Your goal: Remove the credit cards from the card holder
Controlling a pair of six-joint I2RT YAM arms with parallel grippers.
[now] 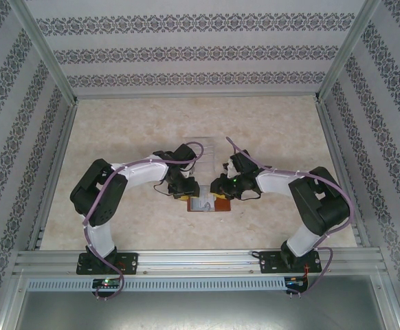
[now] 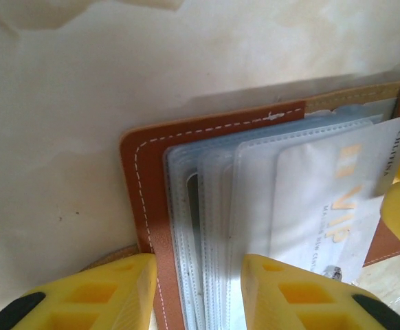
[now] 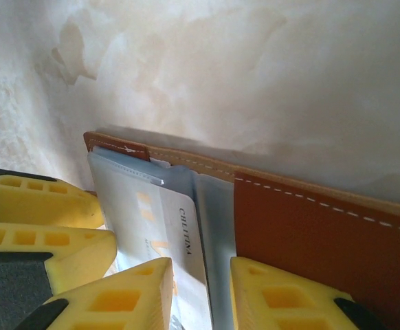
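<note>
Yellow fingers of the left hand (image 2: 198, 295) stand well apart, holding nothing, over the left edge of the bluish-grey sleeves (image 2: 207, 199). The right hand (image 3: 201, 295) is likewise parted, over a white credit card (image 3: 179, 234) jutting from a sleeve; whether it touches, I cannot tell. Both hands meet above the open brown leather card holder (image 1: 222, 204), which lies flat on the table (image 1: 117, 137), mid-width, toward the near side.

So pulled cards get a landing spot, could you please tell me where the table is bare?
Bare table left and right of the clear tray, and along the back wall. Crowded: the card holder, between left tool and right tool.
</note>
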